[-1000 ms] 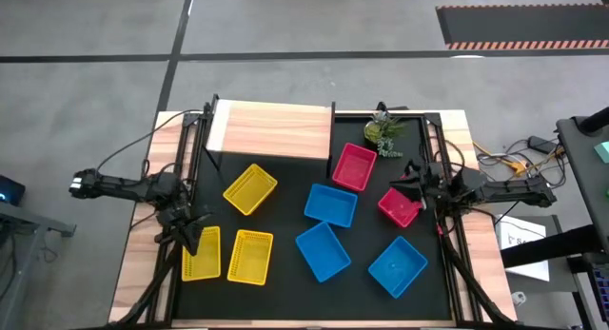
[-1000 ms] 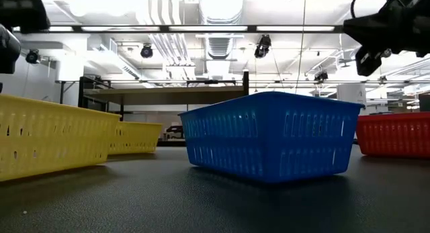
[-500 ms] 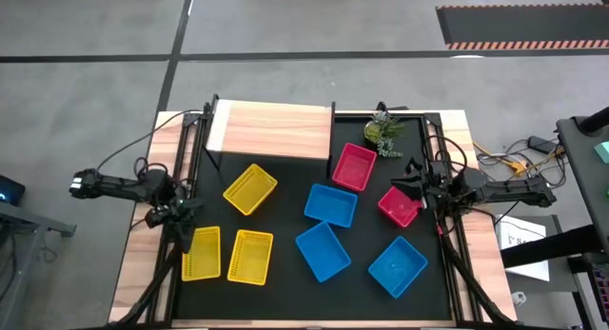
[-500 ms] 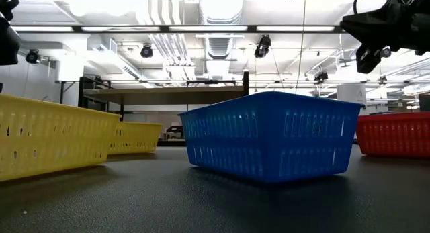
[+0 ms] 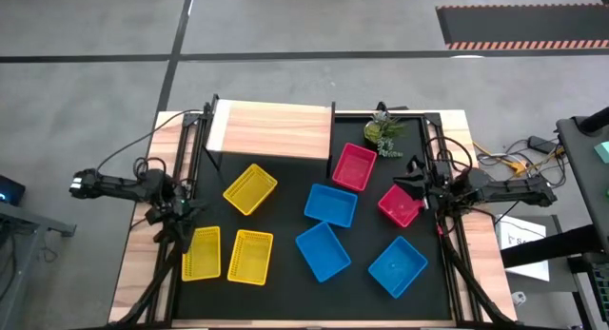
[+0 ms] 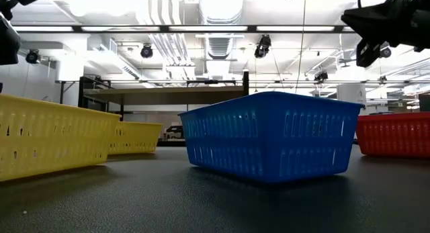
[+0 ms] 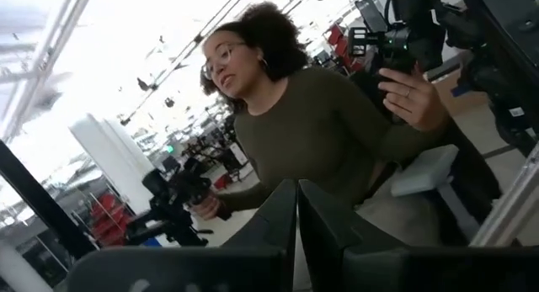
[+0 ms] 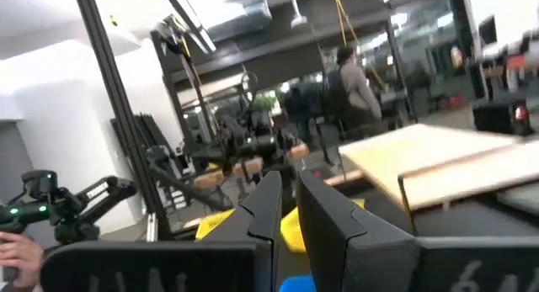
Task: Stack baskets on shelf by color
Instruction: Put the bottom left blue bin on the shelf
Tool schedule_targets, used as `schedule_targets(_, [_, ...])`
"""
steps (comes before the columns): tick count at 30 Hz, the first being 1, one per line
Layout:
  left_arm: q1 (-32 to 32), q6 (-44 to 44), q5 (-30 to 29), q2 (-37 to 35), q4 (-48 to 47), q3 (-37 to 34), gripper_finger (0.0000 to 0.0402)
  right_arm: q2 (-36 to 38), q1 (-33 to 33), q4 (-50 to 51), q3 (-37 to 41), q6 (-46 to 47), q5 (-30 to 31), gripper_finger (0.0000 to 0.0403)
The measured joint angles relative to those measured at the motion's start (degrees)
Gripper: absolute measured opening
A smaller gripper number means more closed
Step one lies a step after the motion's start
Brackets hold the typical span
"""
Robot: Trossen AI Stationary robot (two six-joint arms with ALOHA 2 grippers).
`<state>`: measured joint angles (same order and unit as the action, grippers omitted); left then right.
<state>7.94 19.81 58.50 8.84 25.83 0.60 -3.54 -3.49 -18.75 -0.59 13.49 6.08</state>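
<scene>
High view, from the left: the left gripper [image 5: 177, 216] hangs over the table's left edge, just above the near-left yellow perforated plastic basket [image 5: 201, 253]. In the left wrist view its two dark fingers [image 7: 278, 225] stand almost together, only a thin slit between them, holding nothing; beyond them a person in an olive top [image 7: 324, 140] grips handles with raised hands. Beside the first basket lies a second yellow basket [image 5: 251, 257], and a third yellow basket [image 5: 250, 189] sits tilted farther back, just in front of the pale-wood rectangular shelf on thin black legs [image 5: 269, 130], whose top is bare. On the black tabletop with wooden edges [image 5: 285, 292], three blue perforated plastic baskets follow: one in the middle [image 5: 330, 205], one nearer the front [image 5: 322, 251], one at the front right [image 5: 398, 266]. A red perforated basket [image 5: 354, 166] lies behind them, next to a small green potted plant [image 5: 383, 132]. A second red basket [image 5: 399, 206] lies at the right, with the right gripper [image 5: 415, 185] hovering at its far corner. In the right wrist view its dark fingers [image 8: 268, 209] are likewise nearly shut and empty.
</scene>
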Motion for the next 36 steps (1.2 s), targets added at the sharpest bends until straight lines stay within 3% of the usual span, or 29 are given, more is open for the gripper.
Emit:
schedule_targets(5, [0.0, 0.1, -2.7, 0.1, 3.1, 0.0, 0.0000, -4.6, 0.0, -10.3, 0.0, -5.3, 0.0, 0.0034])
schedule_targets(12, [0.0, 0.1, -21.3, 0.1, 11.9, 0.0, 0.0000, -15.1, 0.0, -23.0, -0.1, -10.8, -0.1, 0.0034])
schedule_targets(21, [0.0, -4.1, -43.2, 0.3, 15.6, 0.1, 0.0000, -25.9, -0.5, -23.1, -6.1, -11.3, -4.8, 0.0034])
schedule_targets(28, [0.0, -4.5, -61.1, 2.4, 20.4, 0.2, 0.0000, -34.8, -5.3, -21.7, -13.1, -13.1, -5.0, 0.0034])
schedule_targets(36, [0.0, -4.3, -63.6, 3.4, 20.5, 0.2, 0.0000, -45.1, -12.9, -8.1, -27.6, -13.3, -4.5, 0.0034])
